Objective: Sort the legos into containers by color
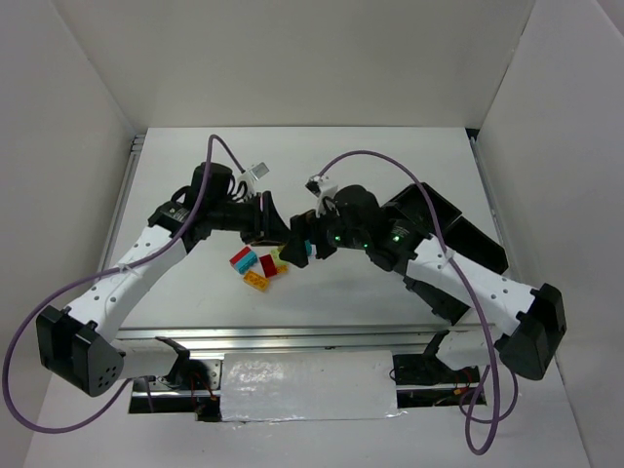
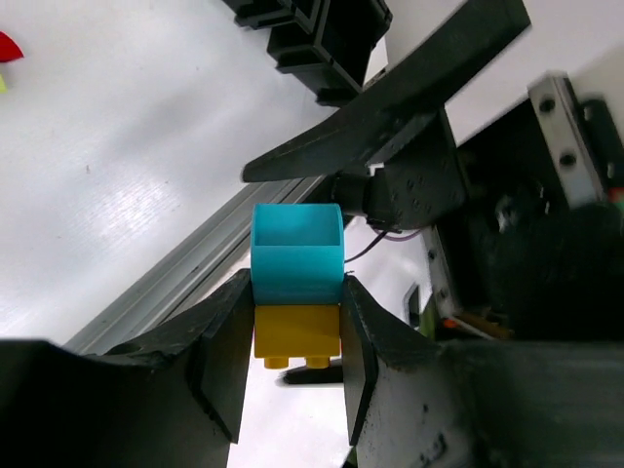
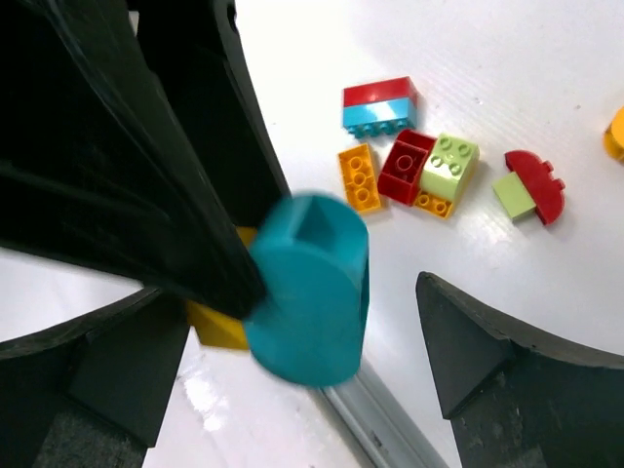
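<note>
Left end effector (image 2: 297,290) pinches smooth, rounded cyan-on-yellow legos (image 2: 297,255); right end effector (image 3: 294,310) gapes wide, empty.

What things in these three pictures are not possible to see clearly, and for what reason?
- Tray, top view: the right arm covers most of it; its compartments and contents are hidden.
- Loose bricks, top view: too small to count.
- Cyan brick, right wrist view: blurred, its studs unclear.
- Orange piece, right wrist view: cut off by the right edge.
- Red piece, left wrist view: cut off by the left edge.
</note>
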`<state>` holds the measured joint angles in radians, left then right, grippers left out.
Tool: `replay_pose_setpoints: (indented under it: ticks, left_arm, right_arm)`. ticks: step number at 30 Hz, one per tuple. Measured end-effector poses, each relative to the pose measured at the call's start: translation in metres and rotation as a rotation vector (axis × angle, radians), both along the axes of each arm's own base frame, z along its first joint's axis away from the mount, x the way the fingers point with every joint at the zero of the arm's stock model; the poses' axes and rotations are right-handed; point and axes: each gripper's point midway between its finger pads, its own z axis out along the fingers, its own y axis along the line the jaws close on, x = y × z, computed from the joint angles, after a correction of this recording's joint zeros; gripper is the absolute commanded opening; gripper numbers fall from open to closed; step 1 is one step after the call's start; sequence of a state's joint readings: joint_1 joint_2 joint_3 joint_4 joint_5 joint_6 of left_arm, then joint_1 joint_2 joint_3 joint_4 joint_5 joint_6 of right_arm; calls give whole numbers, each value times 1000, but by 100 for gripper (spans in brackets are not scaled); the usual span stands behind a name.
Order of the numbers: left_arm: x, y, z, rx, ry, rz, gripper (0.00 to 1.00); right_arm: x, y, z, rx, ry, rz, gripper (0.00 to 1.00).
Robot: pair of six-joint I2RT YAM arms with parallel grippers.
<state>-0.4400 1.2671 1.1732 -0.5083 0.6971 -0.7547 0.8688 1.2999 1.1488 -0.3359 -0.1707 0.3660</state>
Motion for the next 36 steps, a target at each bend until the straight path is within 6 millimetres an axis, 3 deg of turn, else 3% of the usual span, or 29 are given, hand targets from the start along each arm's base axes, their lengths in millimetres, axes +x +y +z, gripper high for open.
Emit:
replay_pose_setpoints:
  ticks: [3,9,12,16,24,27,28,30,31,33,36]
  left_arm:
    - [5,0,4,9,-38,3,0]
    - [0,-1,8,4,-96,-59,0]
    - [-3,-3,12,-17,-111,-86,0]
    - [-9,-7,17,-69,-128,-130,0]
    - [-28,-12,45,-197,-215,-230,0]
    - [-33,-12,55,-223,-248,-253,0]
    - [-34,-12,56,-230,-253,-259,0]
    - [-34,-12,58,-237,-260,-266,0]
    - [-34,-13,58,-237,-261,-266,0]
    - [-33,-13,57,-234,-262,-263,0]
    - [-35,-12,59,-243,-257,-273,0]
  right_arm:
    - [-2,-21,4,61,56,22,100]
    - [-3,-66,32,227,83,72,100]
    - [-19,-64,39,291,102,158,100]
    - [-30,-61,34,342,152,214,100]
    - [-31,-52,40,442,213,285,98]
    - [-32,-49,48,471,211,313,87]
    - [-32,-47,50,480,215,322,77]
    - [-32,-44,54,497,220,343,68]
    - [-32,-42,55,507,229,350,57]
    - [-34,-39,61,530,238,379,46]
    - [-41,-37,68,560,248,429,37]
